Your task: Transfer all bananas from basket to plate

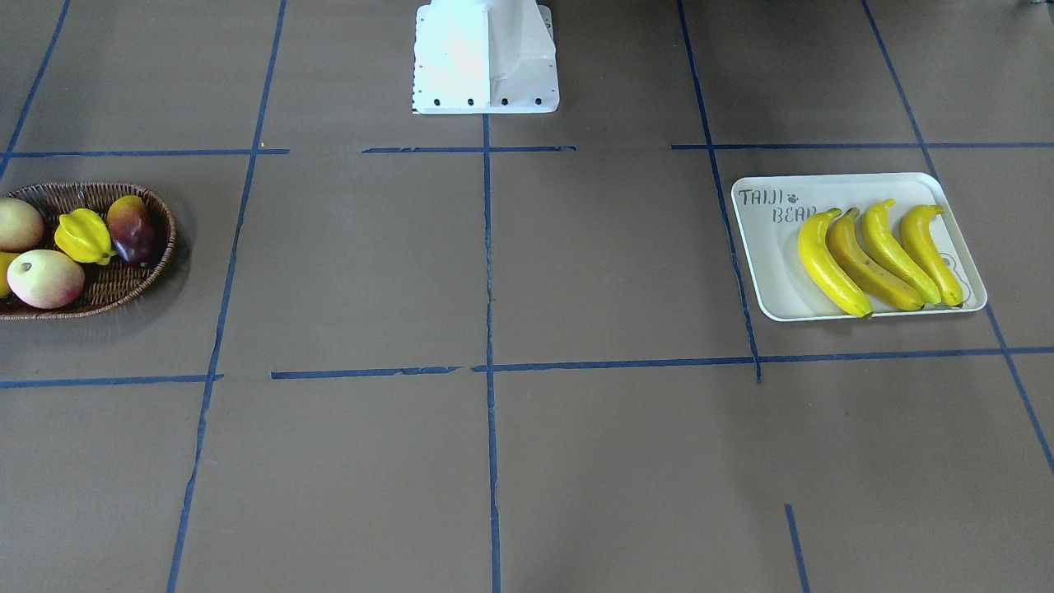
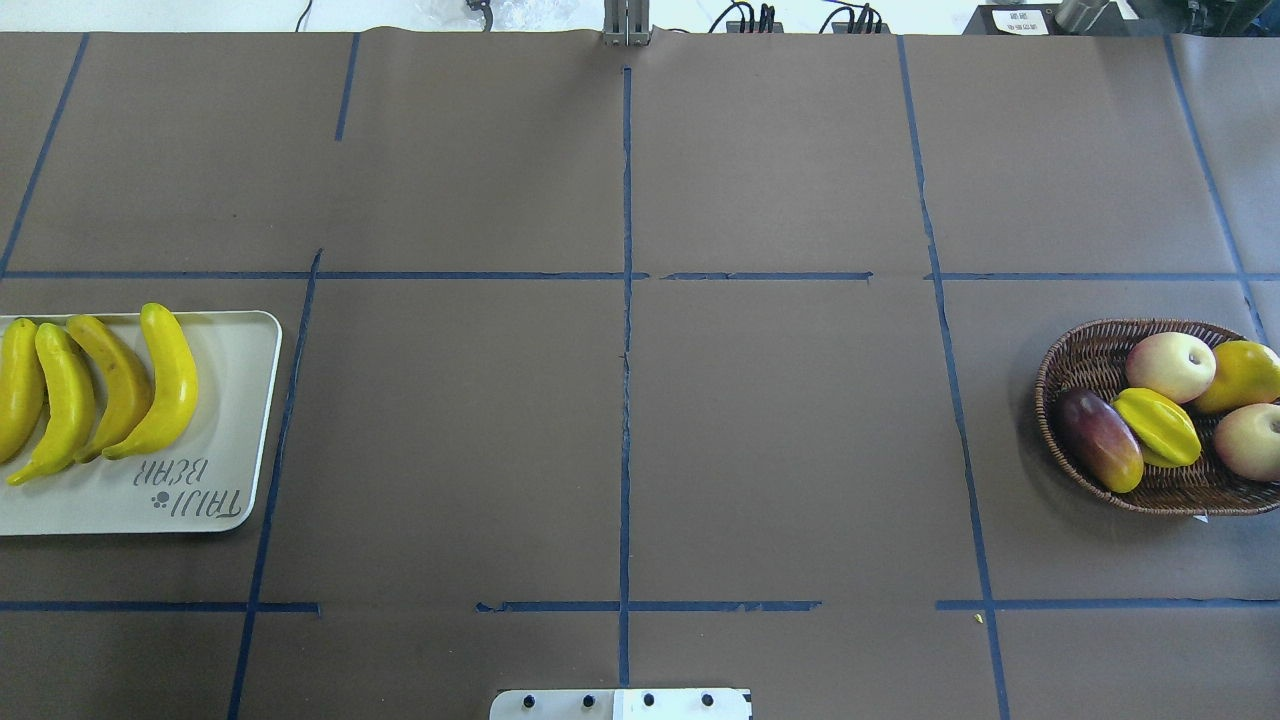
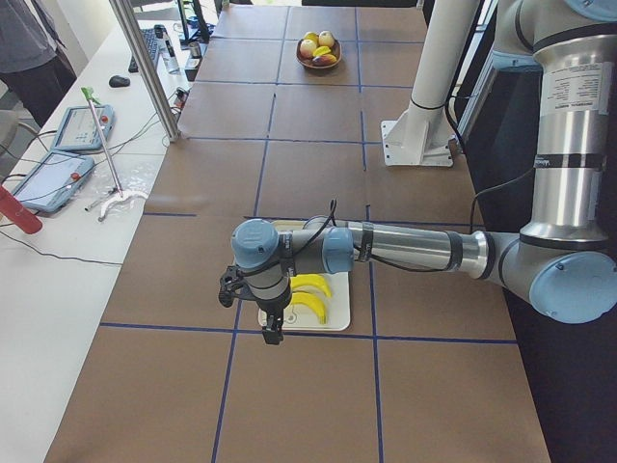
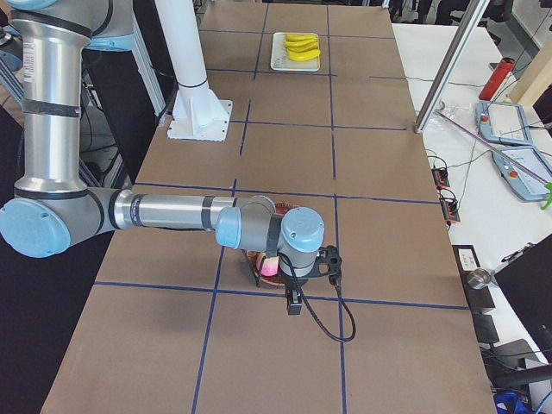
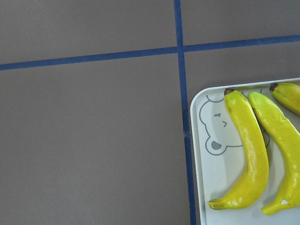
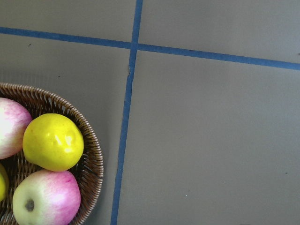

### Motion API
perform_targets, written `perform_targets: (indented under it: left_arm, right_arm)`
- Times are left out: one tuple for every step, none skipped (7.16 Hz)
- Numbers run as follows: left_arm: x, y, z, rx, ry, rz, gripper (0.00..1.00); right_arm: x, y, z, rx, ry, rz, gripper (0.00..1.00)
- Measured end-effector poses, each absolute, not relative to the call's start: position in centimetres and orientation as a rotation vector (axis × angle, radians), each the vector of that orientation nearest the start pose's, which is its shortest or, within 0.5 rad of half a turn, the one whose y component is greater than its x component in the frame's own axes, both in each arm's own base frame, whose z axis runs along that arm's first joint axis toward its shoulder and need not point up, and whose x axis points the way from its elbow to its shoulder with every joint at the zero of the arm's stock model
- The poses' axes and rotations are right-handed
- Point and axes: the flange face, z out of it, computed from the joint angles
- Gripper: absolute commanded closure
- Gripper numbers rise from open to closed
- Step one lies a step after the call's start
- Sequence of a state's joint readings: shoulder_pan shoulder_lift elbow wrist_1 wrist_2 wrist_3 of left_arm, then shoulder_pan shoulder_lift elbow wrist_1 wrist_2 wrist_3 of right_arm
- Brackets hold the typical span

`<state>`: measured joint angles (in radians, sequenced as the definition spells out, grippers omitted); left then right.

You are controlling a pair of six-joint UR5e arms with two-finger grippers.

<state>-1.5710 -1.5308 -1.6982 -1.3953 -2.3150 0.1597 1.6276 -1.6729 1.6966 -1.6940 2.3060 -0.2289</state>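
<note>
All 4 bananas (image 1: 877,255) lie side by side on the plate (image 1: 766,255), well apart from the basket (image 1: 115,284). The basket holds a starfruit (image 1: 82,235), 2 apples (image 1: 45,278) and other fruit. The left gripper (image 3: 273,334) hangs by the plate and the right gripper (image 4: 293,305) by the basket. Whether either's fingers are apart or together, I cannot tell.

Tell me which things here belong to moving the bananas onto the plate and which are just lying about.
For the job: four bananas, plate, basket.
Just lying about, all in the basket: two apples, starfruit, mango, round yellow fruit.
</note>
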Motion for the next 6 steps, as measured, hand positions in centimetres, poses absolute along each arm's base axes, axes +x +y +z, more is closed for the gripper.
perform_targets:
  left_arm:
    - [-6.6,-47.0,63.0,-0.011,0.747,0.126,0.00]
    - [-6.6,-47.3,62.5,0.014,0.744,0.136,0.00]
    - [-6.7,-47.4,62.1,0.038,0.740,0.145,0.00]
    - [-6.7,-47.3,61.7,0.053,0.735,0.152,0.00]
    - [-6.6,-47.0,61.6,0.057,0.732,0.157,0.00]
    - [-6.6,-46.7,61.7,0.056,0.732,0.158,0.00]
  right_arm:
    - [9.1,-43.5,66.0,0.010,-0.741,-0.129,0.00]
    - [9.1,-43.5,66.0,0.010,-0.741,-0.130,0.00]
    - [9.1,-43.4,66.1,0.009,-0.741,-0.130,0.00]
    - [9.1,-43.4,66.1,0.008,-0.741,-0.130,0.00]
    - [9.1,-43.3,66.1,0.008,-0.741,-0.129,0.00]
    - [9.1,-43.3,66.1,0.008,-0.741,-0.129,0.00]
